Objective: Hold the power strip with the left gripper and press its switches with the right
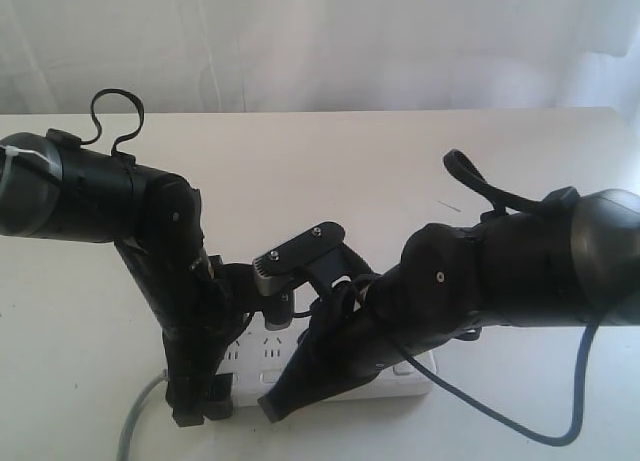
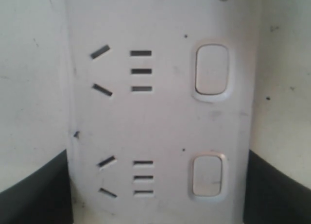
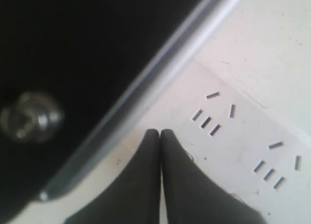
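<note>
The white power strip [image 1: 405, 379] lies flat near the table's front edge, its grey cord [image 1: 132, 426] trailing off to the left. My left gripper [image 1: 200, 403] stands over its left part. In the left wrist view its black fingers [image 2: 31, 192] press against both long edges of the power strip [image 2: 160, 117], with two switches [image 2: 212, 69] in sight. My right gripper [image 1: 276, 408] reaches down across the middle, fingers pressed together. Its tips [image 3: 160, 132] sit low over the power strip [image 3: 228, 151] beside the socket slots. Whether they touch a switch I cannot tell.
The white table [image 1: 350, 171] stretches back to a pale curtain. A blue cable [image 1: 540, 436] hangs from the right arm. A dark blurred body with a screw [image 3: 31, 116] fills much of the right wrist view, close to the fingers.
</note>
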